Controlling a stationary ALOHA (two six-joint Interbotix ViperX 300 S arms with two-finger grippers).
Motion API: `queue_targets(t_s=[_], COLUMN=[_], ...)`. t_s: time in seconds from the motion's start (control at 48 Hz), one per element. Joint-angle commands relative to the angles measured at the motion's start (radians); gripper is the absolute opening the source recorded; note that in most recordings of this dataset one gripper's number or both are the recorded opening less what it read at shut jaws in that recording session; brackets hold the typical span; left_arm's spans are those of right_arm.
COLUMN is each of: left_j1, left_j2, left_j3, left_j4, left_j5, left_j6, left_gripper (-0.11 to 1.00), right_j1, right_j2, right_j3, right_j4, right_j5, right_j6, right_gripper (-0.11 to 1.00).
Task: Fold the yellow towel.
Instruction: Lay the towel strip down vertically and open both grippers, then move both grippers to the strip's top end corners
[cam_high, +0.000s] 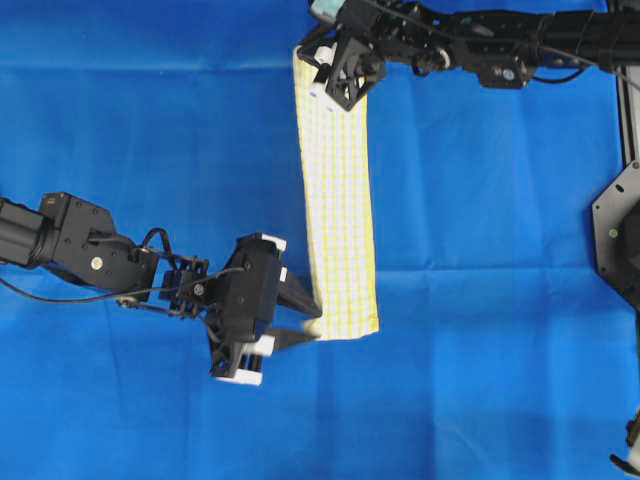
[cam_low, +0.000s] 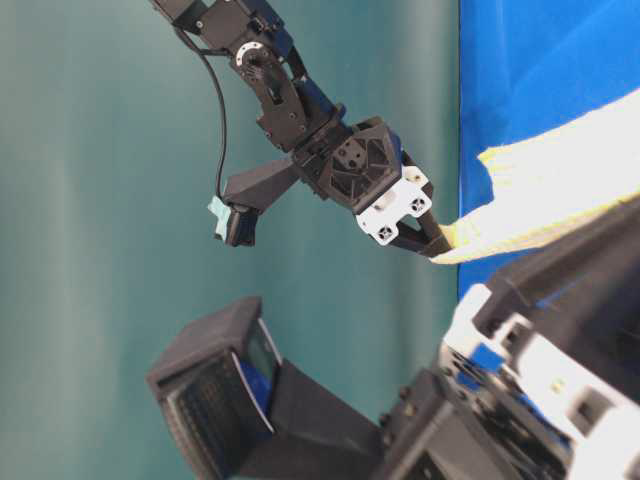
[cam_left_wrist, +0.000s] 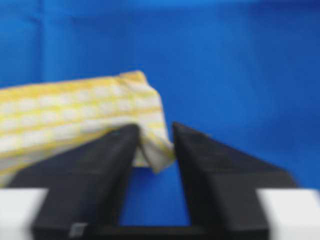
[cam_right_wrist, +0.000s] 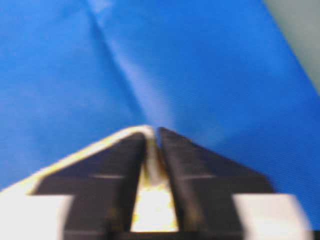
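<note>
One yellow towel (cam_high: 338, 190); two grippers: left fingers (cam_left_wrist: 110, 150) parted astride corner, right fingers (cam_right_wrist: 131, 150) narrow on edge.

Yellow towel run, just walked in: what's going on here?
Two arms are working the yellow towel, which lies as a long narrow strip on the blue cloth. The left gripper is at the strip's near corner, jaws apart with the corner between them. The right gripper is at the far end, jaws nearly together with towel edge between them. Whether either is gripping or letting go is unclear.
</note>
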Motion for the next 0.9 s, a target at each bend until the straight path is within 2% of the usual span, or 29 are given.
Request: queue_targets(t_s=[0.0,0.104,0.146,0.187,0.354,0.5,0.875], left_j1=[-0.014,-0.014,-0.012,-0.012,0.005,0.051,0.209], left_j2=[-0.052,-0.097,-0.115,-0.135,-0.213,-0.281,-0.440], left_j3=[-0.011,-0.008,-0.008,-0.009,-0.002,0.031,0.186], left_j4=[0.003,0.003,0.003,0.003,0.005,0.008,0.008], left_j5=[0.034,0.129,0.164,0.192,0.272,0.313,0.290], left_j6=[0.002,0.002,0.003,0.009,0.015,0.017,0.006], left_gripper=[0.39,0.63,0.72,0.75,0.73,0.73,0.73], right_j1=[-0.005,-0.005,-0.006,-0.006,-0.006,-0.006,0.018], right_j2=[-0.021,-0.032,-0.041,-0.054,-0.141,-0.247,-0.557], right_j3=[-0.020,-0.009,-0.002,0.009,0.078,0.161,0.431], right_j4=[0.005,0.002,0.002,0.000,-0.005,-0.005,-0.002], right_j5=[-0.011,-0.011,-0.011,-0.011,-0.012,-0.015,-0.054], right_j6=[0.000,-0.003,-0.008,-0.009,-0.009,-0.009,0.000], right_gripper=[0.36,0.67,0.75,0.74,0.66,0.66,0.66])
